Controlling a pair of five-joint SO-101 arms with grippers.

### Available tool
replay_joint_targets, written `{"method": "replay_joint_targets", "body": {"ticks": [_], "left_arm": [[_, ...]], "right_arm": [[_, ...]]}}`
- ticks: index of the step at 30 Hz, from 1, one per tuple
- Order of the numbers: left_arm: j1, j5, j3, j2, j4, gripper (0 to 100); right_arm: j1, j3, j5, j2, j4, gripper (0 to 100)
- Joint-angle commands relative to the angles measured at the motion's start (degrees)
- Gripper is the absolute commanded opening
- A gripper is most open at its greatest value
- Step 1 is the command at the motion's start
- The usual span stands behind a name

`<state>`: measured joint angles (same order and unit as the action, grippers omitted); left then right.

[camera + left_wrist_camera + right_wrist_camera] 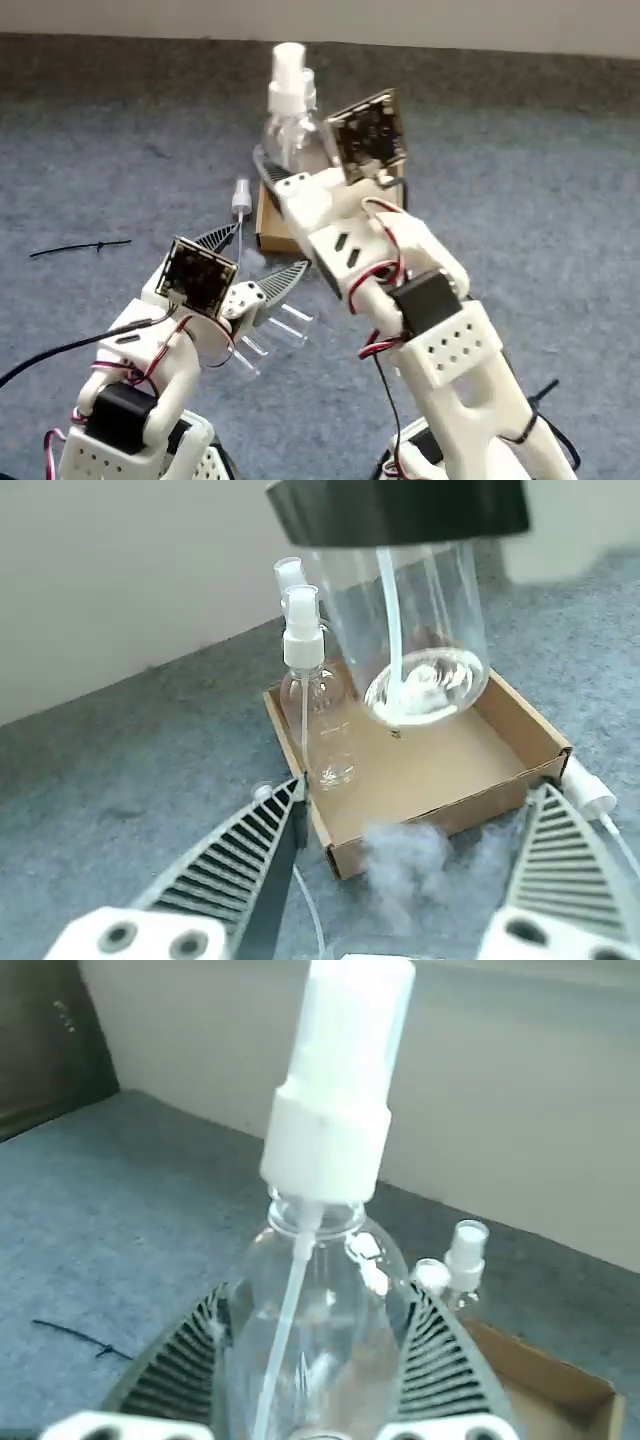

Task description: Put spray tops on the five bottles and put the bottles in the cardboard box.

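Clear round plastic bottle (310, 1350) with a white spray top (335, 1110) seated on its neck stands upright in your right gripper (320, 1305), jaws pressed against its body on both sides. You have it high in the air, in front of the open brown cardboard box (450, 810). Two more clear capped bottles (316, 705) stand upright in one corner of the box, one right behind the other. A loose white sprayer with a thin dip tube (241, 197) lies on the grey-blue carpeted counter (520, 200), just beside the box's outer wall. Your left gripper (420, 788) hangs well above the counter near the box's front wall, pointing at it, jaws spread wide with nothing between them. Clear bottle shapes (270, 335) lie on their sides on the carpet right by your left arm; count unclear, caps unclear. A thin black cable tie (80, 247) lies flat on the carpet, well apart from the box and bottles, out on the left arm's side.
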<state>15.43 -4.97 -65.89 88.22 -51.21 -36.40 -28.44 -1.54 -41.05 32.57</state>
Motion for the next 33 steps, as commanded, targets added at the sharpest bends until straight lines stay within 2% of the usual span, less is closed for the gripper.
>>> {"method": "replay_joint_targets", "body": {"ticks": [1, 6, 14, 20, 23, 33], "left_arm": [[-1.19, 5.01, -0.75, 0.75, 3.78, 34], [-5.05, 5.36, -1.01, 0.75, 5.54, 34], [-5.49, 5.36, -1.36, 0.57, 6.68, 33], [-5.23, 5.10, -4.88, 0.75, 9.93, 21], [-5.14, 5.10, -6.99, 0.75, 12.57, 17], [-5.05, 5.19, -7.78, 0.75, 12.92, 15]], "right_arm": [[-4.35, 2.07, 0.79, 0.13, -1.10, 0.4], [-8.92, -3.21, 0.79, -1.98, -1.19, 0.4], [-9.19, -9.71, 0.88, -9.19, -1.01, 0.4], [-9.36, -10.68, 0.88, -14.11, -0.75, 0.4], [-9.36, -10.51, 0.79, -14.02, 2.77, 0.4], [-9.01, -10.33, 0.79, -14.02, 3.38, 1.0]]}}
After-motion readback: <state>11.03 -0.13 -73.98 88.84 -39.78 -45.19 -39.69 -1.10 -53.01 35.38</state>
